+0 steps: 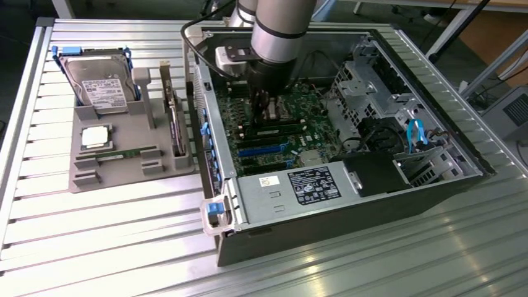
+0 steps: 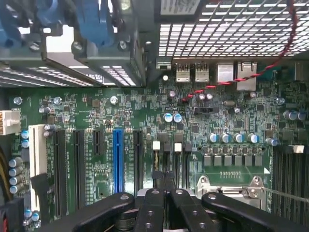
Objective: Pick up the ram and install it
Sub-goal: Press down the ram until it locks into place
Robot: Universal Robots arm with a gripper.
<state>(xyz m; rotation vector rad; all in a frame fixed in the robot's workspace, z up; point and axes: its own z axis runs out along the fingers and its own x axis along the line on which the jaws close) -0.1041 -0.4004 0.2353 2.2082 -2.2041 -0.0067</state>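
The ram, a thin green stick, lies flat in the grey holder tray at the exterior view's left. My gripper is well away from it. It is inside the open computer case, low over the motherboard near the processor socket. In the wrist view my gripper is shut with nothing visible between its black fingers. They hover above the green board, between the expansion slots, one of them blue, and the socket frame.
The tray also holds a hard drive, a square silver chip and an upright expansion card. Inside the case are a long dark module in a slot, a power supply, drive cages and blue cables. The case walls hem the arm in.
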